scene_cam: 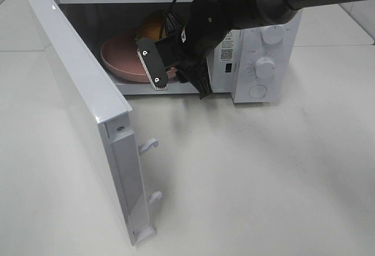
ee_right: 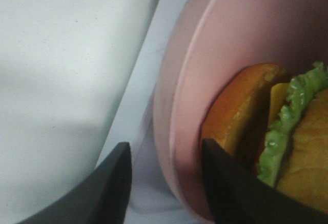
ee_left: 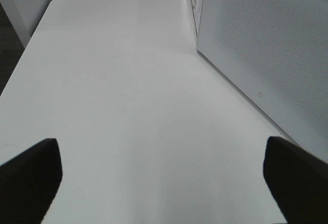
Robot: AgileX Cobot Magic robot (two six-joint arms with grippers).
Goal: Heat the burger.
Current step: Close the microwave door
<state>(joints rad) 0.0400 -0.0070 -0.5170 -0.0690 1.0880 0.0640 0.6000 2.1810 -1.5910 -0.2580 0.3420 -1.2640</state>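
Pulling the right gripper point(scene_cam: 181, 88) straight out, without bumping the plate point(scene_cam: 117, 62), is best. Its jaws stand apart around the rim, holding nothing. The burger point(scene_cam: 153, 26) sits on it inside the microwave point(scene_cam: 281, 51).

I read the burger point(ee_right: 266, 131) as golden-orange bun point(ee_right: 238, 106) with green lettuce point(ee_right: 287, 111), the plate point(ee_right: 205, 55) pink, the microwave point(scene_cam: 258, 62) white, its door point(ee_left: 266, 44) finely dotted (a grey speckle), the table point(scene_cam: 263, 174) plain white.
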